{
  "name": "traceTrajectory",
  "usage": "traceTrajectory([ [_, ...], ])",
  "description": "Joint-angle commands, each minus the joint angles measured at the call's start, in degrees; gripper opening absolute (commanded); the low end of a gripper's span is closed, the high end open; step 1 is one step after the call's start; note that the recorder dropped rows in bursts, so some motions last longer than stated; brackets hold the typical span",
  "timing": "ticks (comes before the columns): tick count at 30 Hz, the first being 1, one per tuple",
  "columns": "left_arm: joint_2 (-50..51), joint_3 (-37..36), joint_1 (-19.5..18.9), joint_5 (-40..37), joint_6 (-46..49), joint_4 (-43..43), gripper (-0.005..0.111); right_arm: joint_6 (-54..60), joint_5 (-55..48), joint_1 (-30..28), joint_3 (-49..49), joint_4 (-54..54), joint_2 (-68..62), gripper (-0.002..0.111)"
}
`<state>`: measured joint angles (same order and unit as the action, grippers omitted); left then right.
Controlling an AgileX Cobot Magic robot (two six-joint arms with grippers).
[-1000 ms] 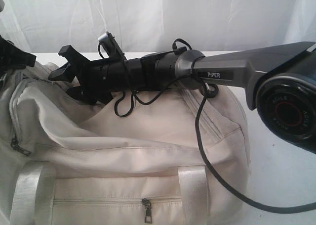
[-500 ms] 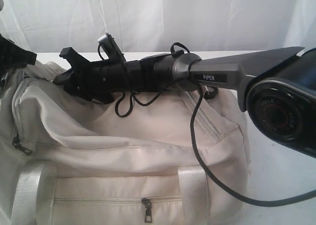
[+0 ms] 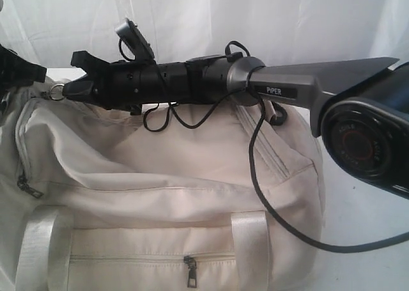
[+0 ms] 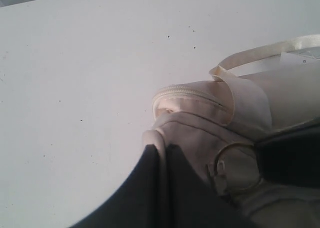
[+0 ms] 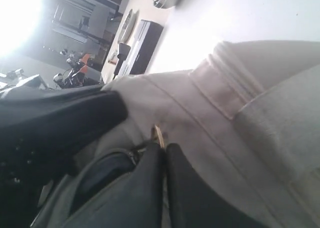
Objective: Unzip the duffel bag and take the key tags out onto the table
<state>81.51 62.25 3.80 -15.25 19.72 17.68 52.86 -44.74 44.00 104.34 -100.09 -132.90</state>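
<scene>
The cream duffel bag point(image 3: 172, 176) fills the front of the white table point(image 3: 364, 220). My right gripper point(image 3: 69, 90) reaches across to the bag's left end and is shut on a metal ring point(image 3: 57, 91) at the top zip; the brass ring point(image 5: 158, 134) pokes out between its closed tips point(image 5: 164, 147). My left gripper point(image 3: 35, 73) sits at the far left, shut on a fold of the bag's fabric point(image 4: 159, 138) between its tips point(image 4: 162, 149). That ring point(image 4: 235, 145) also lies beside it in the left wrist view. The key tags are out of view.
A white curtain point(image 3: 255, 22) hangs behind the table. A black cable point(image 3: 255, 176) loops from the right arm over the bag's right side. The front pocket has a dark zip pull point(image 3: 190, 272), the left end another point(image 3: 25, 187). Pale straps point(image 3: 249, 246) run down the front.
My right gripper, open a second ago over the bag's top, moved left and slightly up and closed on the metal ring at the bag's left end. The left gripper stayed put.
</scene>
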Motion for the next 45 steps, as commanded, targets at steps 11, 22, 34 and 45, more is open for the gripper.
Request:
traceTrajectory([
  [11,-0.9,0.4,-0.3,3.3,1.5,1.2,0.0,5.0,-2.3,-5.0,0.3,0.1,0.4,0.0],
  [22,-0.9,0.4,-0.3,4.5,1.5,1.2,0.0,1.0,-6.8,-11.6,0.3,10.2,0.4,0.0],
  [34,-0.9,0.4,-0.3,6.5,1.5,1.2,0.0,-0.5,-10.6,-18.4,0.3,13.8,0.4,0.0],
  [45,-0.9,0.4,-0.4,6.6,1.5,1.2,0.0,-3.1,-25.0,-23.0,0.3,13.1,0.4,0.001],
])
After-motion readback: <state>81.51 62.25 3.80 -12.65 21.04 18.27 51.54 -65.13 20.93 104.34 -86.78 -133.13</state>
